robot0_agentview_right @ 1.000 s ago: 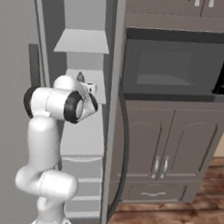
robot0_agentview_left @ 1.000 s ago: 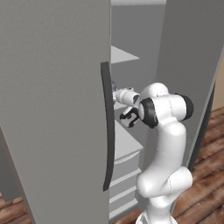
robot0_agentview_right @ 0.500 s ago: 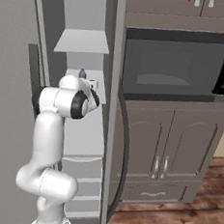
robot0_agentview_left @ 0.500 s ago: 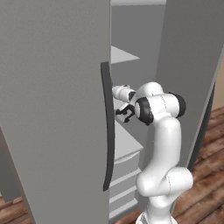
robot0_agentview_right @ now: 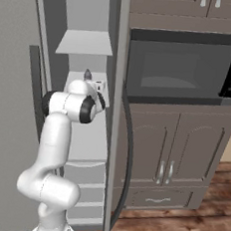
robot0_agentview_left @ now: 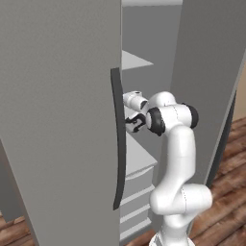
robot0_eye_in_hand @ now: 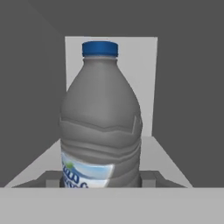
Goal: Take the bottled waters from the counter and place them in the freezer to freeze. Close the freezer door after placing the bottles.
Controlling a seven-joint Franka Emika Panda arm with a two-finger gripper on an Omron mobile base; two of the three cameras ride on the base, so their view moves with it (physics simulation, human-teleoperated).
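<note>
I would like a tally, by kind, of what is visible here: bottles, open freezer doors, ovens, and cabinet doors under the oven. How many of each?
Bottles: 1, the grey bottle with a blue cap
Open freezer doors: 1, the freezer door
Ovens: 1, the black-glass oven
Cabinet doors under it: 2, left door and right door
Total: 5

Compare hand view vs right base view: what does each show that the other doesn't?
Hand view: a grey water bottle with a blue cap and a label at its base, upright and close in front of the camera, against the freezer's grey back wall.

Right base view: the arm reaching into the open freezer, the pale shelf above it, the black-glass oven and the wooden floor.

Both: the freezer's grey interior.
</note>
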